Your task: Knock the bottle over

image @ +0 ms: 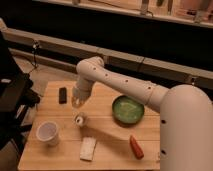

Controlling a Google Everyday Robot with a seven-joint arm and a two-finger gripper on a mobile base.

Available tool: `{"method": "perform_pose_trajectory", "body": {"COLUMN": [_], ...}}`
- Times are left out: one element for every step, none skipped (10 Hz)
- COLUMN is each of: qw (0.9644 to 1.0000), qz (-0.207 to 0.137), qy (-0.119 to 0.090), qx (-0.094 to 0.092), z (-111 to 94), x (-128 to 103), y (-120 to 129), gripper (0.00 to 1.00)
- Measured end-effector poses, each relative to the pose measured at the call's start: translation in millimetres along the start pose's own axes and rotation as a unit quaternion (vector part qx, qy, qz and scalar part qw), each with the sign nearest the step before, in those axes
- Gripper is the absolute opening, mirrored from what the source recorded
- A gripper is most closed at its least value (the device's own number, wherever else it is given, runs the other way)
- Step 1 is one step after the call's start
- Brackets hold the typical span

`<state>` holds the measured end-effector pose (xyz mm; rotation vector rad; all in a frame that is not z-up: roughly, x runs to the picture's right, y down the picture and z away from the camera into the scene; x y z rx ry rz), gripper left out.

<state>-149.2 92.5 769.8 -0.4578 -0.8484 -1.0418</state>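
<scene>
The bottle [80,119] is small and clear with a white end. It lies tipped over on the wooden table [107,150], its round end towards the camera. My gripper [76,103] hangs just above and behind it, at the end of the white arm that reaches in from the right. I cannot see contact between them.
A white paper cup [48,132] stands at the front left. A flat white sponge [88,148] lies in front of the bottle. A green bowl [128,110] sits to the right, a red-orange item [135,146] in front of it. A black object [63,95] lies at the back left.
</scene>
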Motion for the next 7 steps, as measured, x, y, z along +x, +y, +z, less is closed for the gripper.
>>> {"method": "perform_pose_trajectory", "body": {"qw": [1.0, 1.0, 1.0, 1.0, 1.0, 1.0, 1.0], "qz": [-0.002, -0.003, 0.0, 0.005, 0.003, 0.001, -0.002], "qy": [-0.005, -0.003, 0.001, 0.005, 0.003, 0.001, -0.005], "qx": [-0.003, -0.006, -0.004, -0.002, -0.001, -0.002, -0.006], "z": [-2, -3, -4, -6, -5, -3, -2], "x": [-5, -5, -1, 7, 11, 10, 4], "y": [-1, 1, 2, 3, -1, -3, -1], "gripper": [0.05, 0.07, 0.07, 0.02, 0.0, 0.0, 0.0]}}
